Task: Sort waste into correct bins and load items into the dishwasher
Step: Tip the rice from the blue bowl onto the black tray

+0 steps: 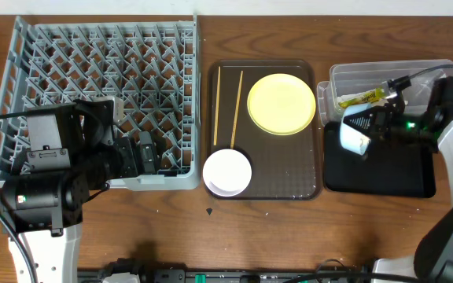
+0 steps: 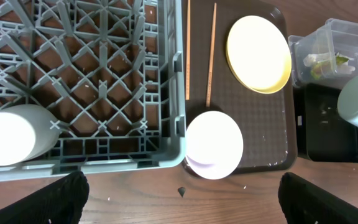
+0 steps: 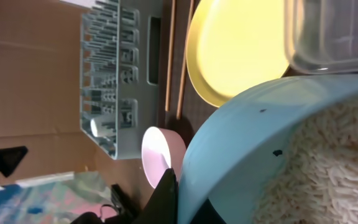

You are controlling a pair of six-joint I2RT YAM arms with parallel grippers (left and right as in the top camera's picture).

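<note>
My right gripper (image 1: 374, 126) is shut on the rim of the light blue bowl (image 1: 355, 134) and holds it tilted over the black tray (image 1: 384, 177). In the right wrist view the bowl (image 3: 260, 143) holds whitish rice scraps (image 3: 337, 162). The green-and-yellow sachet (image 1: 360, 98) lies in the clear tub (image 1: 427, 75). The yellow plate (image 1: 281, 103), two chopsticks (image 1: 237, 106) and the white bowl (image 1: 226, 171) sit on the brown serving tray (image 1: 289, 185). My left gripper (image 2: 182, 190) is open and empty at the front right corner of the grey dish rack (image 1: 93, 55). A small white cup (image 2: 8, 143) stands in the rack. I cannot make out the napkin.
The brown serving tray lies between the rack and the two bins. A small dark speck (image 1: 209, 211) lies on the wooden table in front of the tray. The left arm's body (image 1: 46, 173) covers the rack's front left corner.
</note>
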